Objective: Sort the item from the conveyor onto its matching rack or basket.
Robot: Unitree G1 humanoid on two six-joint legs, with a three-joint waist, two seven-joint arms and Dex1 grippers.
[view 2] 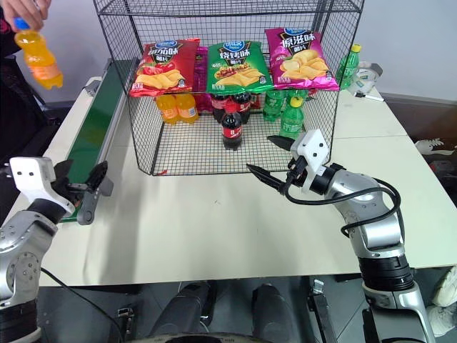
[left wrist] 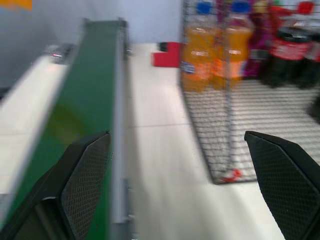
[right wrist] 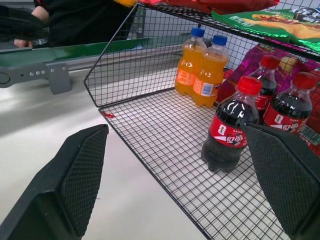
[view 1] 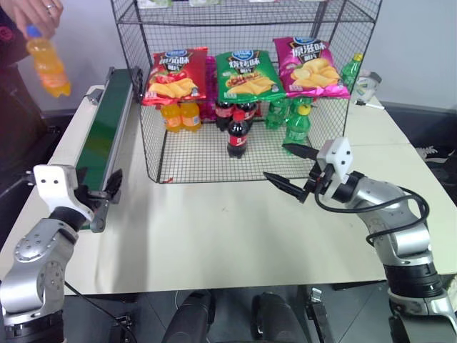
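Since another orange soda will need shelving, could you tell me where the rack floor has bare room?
The black wire rack floor is bare at its front left, ahead of the two orange soda bottles, and at its front right. The back row is crowded with cola bottles and green soda bottles.

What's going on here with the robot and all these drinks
A person's hand holds an orange soda bottle in the air to the left of the green conveyor. The left gripper is moving, open, at the belt's near end. The right gripper hangs open before the wire rack, which holds sodas and chips.
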